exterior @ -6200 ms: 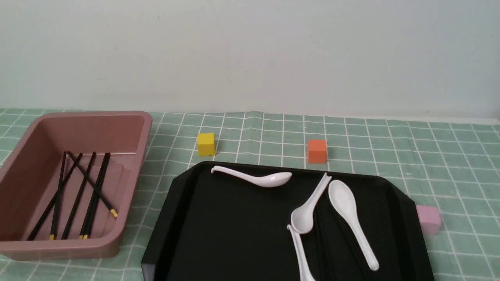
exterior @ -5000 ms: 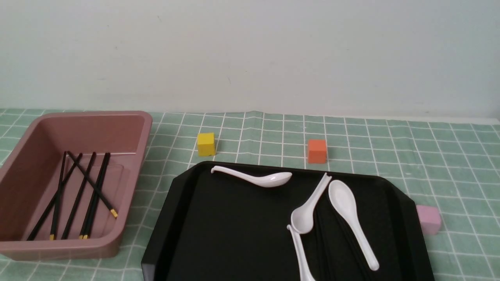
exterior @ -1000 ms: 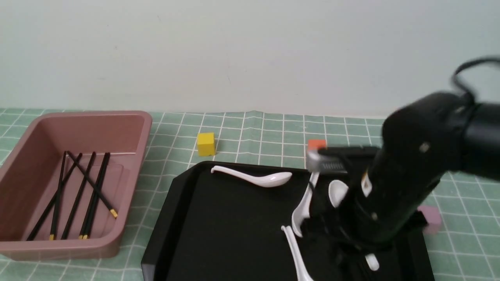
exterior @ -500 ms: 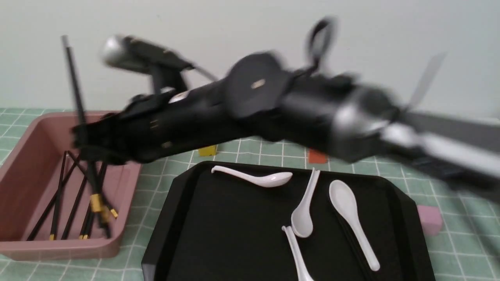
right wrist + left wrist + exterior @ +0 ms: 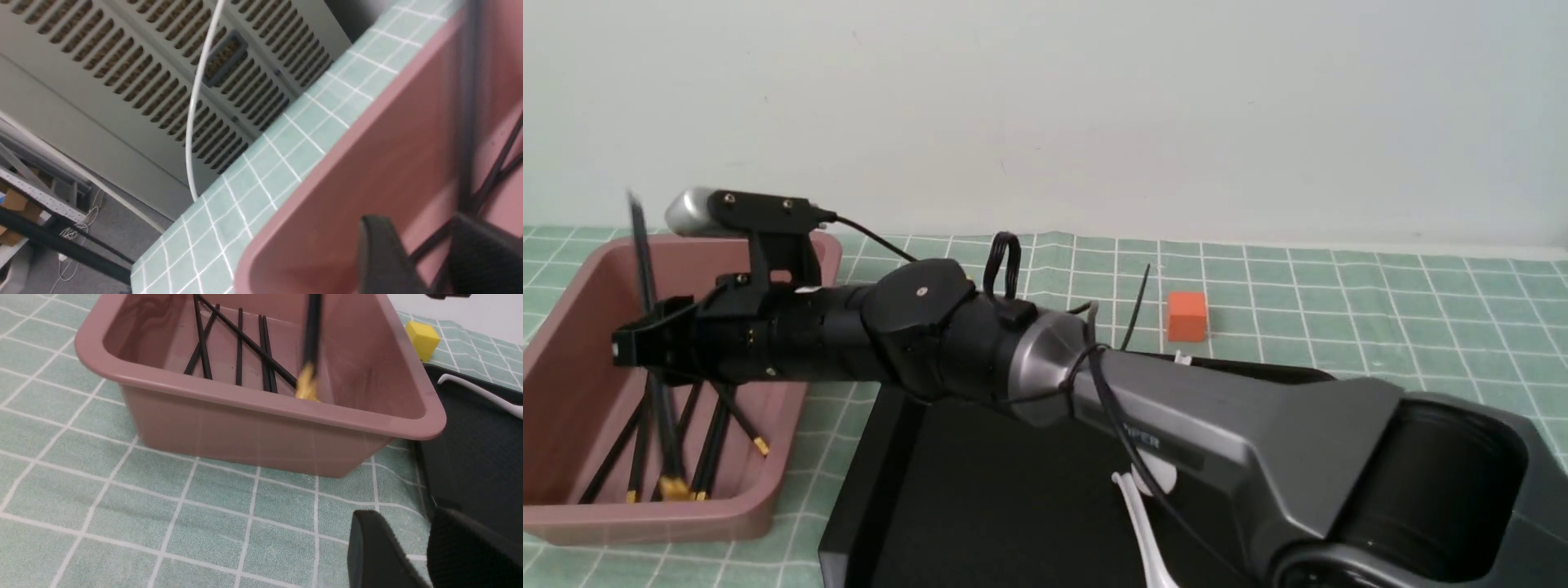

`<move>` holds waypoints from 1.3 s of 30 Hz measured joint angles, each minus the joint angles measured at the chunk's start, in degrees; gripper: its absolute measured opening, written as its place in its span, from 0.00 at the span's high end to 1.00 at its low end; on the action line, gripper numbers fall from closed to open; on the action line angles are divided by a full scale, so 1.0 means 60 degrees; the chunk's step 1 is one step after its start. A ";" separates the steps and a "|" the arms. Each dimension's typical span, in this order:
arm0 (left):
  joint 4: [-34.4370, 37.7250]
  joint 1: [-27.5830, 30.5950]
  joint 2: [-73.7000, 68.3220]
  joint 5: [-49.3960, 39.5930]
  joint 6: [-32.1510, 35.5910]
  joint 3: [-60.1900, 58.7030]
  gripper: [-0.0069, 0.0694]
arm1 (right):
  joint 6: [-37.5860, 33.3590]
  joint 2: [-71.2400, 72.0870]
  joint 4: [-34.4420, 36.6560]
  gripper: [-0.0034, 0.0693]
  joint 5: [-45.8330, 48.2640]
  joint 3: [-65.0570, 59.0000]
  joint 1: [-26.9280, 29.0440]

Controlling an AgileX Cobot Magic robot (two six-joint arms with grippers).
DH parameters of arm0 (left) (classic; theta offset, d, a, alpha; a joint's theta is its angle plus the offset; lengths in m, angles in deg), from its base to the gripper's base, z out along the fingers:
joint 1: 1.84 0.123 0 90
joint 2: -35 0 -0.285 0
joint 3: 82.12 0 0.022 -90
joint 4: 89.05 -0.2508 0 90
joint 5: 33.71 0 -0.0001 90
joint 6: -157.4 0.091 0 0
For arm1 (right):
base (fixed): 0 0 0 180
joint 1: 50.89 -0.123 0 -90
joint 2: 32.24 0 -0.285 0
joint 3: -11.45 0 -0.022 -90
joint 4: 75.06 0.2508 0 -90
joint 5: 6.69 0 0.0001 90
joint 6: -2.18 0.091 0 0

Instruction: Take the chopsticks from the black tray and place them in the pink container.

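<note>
One chopstick is standing almost upright in the pink container, gold end down, among other chopsticks. The right tool is hanging around it, fingers apart. The left tool is sitting a little open, holding nothing, beside the black tray.

Black chopsticks lie inside pink container, beside black tray.

Blurred thin black chopstick crosses deep dusty-pink plastic tub; more black sticks lie inside; green checked cloth behind.
</note>
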 joint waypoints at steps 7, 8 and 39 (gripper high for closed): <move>0.0000 0.0000 0.0000 0.0000 0.0000 0.0000 0.62 | 0.1606 0.1126 -0.2110 0.59 0.3245 0.0003 0.0658; 0.0000 0.0000 0.0000 0.0000 0.0000 0.0000 0.62 | 0.2020 0.1445 -0.2637 0.64 0.3944 0.0003 0.0827; 0.0000 0.0000 0.0000 -0.0018 0.0000 0.0000 0.61 | 0.8771 1.9112 -1.3454 0.95 0.0986 -1.5148 0.2109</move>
